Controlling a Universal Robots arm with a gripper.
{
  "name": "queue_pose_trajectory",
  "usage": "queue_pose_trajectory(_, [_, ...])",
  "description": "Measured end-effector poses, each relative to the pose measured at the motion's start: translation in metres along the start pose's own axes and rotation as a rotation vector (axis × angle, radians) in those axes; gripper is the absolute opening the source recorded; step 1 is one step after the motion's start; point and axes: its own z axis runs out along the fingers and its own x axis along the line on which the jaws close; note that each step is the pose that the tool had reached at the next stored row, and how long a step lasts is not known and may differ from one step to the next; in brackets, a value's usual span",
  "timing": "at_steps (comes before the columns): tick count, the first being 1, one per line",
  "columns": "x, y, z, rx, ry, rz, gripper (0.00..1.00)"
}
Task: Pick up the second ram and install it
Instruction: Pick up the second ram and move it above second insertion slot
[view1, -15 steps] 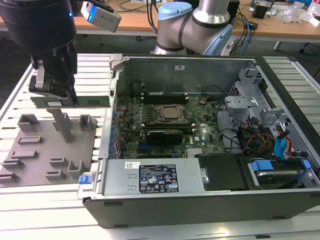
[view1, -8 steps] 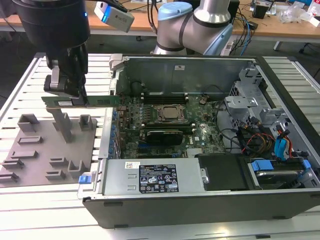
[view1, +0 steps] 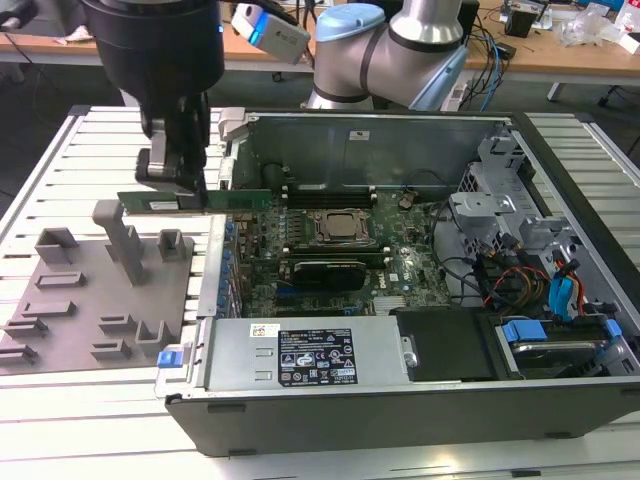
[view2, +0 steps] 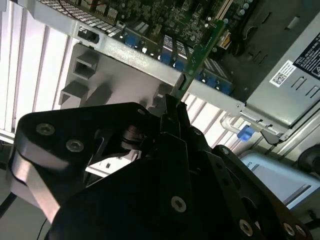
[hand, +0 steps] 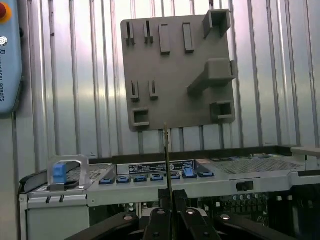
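Pick-up judged done: holding the second ram (view1: 230, 199) clear of every surface, pinched flat between the closed fingers of the hand (view1: 183, 182), with its long edge level in the exterior view. Hanging above the seam between the gray fixture (view1: 60, 300) on the slatted worktop (view1: 60, 430) and the side wall of the open computer case (view1: 400, 400), with one end reaching over that wall. In the first wrist view, showing the second ram (hand: 166, 150) edge-on, with the fixture lying beyond. In the second wrist view, showing the second ram (view2: 200, 50) as a green strip aimed toward the motherboard (view2: 175, 20). Install judged not done: not yet over the long slots beside the processor (view1: 340, 228), touching no part of the board, seated in nothing. Cannot tell which slot stands free.
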Motion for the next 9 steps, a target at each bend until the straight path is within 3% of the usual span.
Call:
queue_pose_trajectory(1, [-0.0009,-0.0088,-0.0004,-0.0006,0.0000,0.000,0.14])
queue_pose_trajectory(6, [-0.0029,-0.0263,-0.0012,-0.0018,0.0001,0.000,0.14])
queue_pose_trajectory(9, [-0.0049,-0.0400,-0.0017,-0.0028,0.0001,0.000,0.14])
